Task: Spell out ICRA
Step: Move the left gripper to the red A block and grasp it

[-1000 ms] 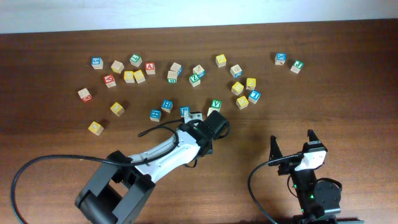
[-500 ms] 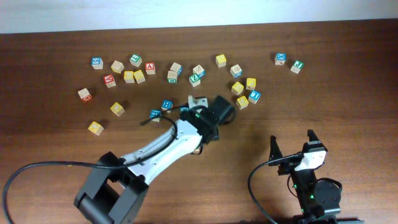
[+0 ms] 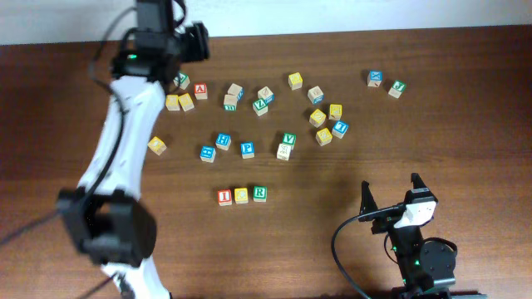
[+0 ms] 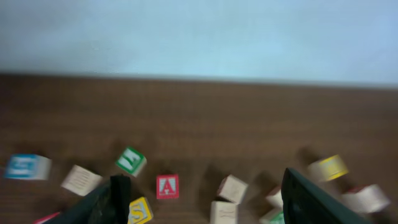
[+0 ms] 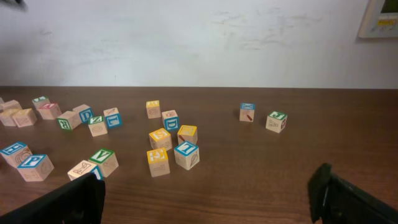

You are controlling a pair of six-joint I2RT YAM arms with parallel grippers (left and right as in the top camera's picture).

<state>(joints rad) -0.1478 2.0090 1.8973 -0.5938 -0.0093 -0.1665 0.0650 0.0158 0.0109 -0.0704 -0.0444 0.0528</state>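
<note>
A red I block (image 3: pixel 224 197), a yellow C block (image 3: pixel 241 196) and a green R block (image 3: pixel 259 193) stand side by side in a row at the table's front middle. The red A block (image 3: pixel 200 90) lies among loose blocks at the back left, and in the left wrist view (image 4: pixel 167 186) it sits between my fingers but lower down. My left gripper (image 3: pixel 164 39) is raised over the back left, open and empty (image 4: pixel 204 182). My right gripper (image 3: pixel 391 196) rests at the front right, open and empty (image 5: pixel 208 199).
Several loose blocks are scattered across the back of the table, among them a blue P (image 3: pixel 247 149) and a green V (image 3: pixel 288 138). Two blocks (image 3: pixel 376 78) sit apart at the back right. The wall runs along the far edge.
My left arm has lifted and swung from the table's middle to the back left. The I, C, R row it covered now shows. The right arm has not moved.
</note>
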